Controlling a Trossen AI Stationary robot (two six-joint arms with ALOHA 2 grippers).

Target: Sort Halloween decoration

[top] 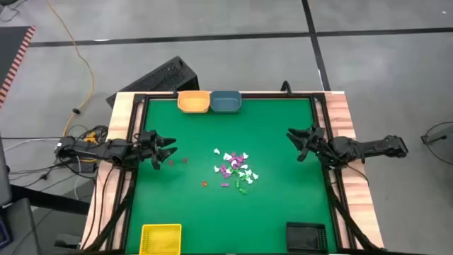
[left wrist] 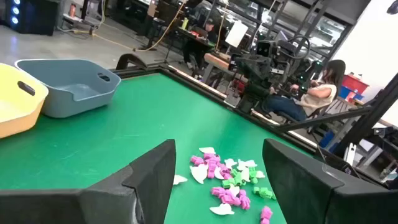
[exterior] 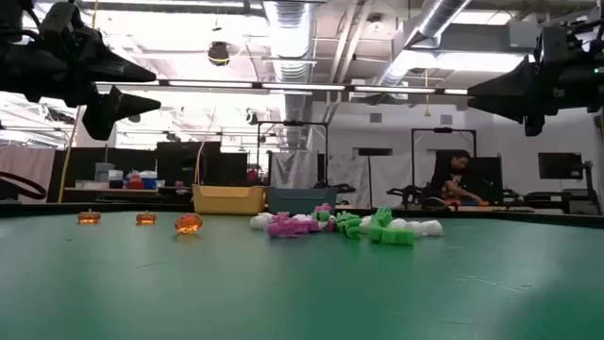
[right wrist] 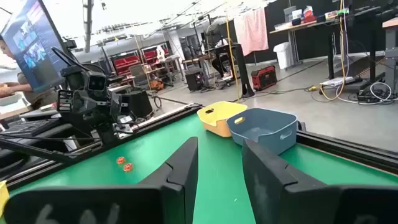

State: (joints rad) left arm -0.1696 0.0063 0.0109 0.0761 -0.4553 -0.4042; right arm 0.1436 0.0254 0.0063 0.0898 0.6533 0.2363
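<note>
The Halloween decoration (top: 233,170) is a loose heap of tiny white, purple and green trinkets lying on the green mat at the table's middle; it also shows in the low view (exterior: 330,225) and the left wrist view (left wrist: 227,180). A few orange ones (top: 177,161) lie apart toward the left (exterior: 142,219) (right wrist: 124,163). My left gripper (top: 170,150) (left wrist: 219,149) hovers open near the left edge, above the orange pieces. My right gripper (top: 294,144) (right wrist: 219,142) hovers open near the right edge. Both are well above the mat and point toward the heap.
An orange tray (top: 193,102) and a blue tray (top: 226,102) stand side by side at the far edge. A yellow tray (top: 161,237) sits at the near left corner, a black tray (top: 306,234) at the near right. A raised black rim (top: 120,134) frames the mat.
</note>
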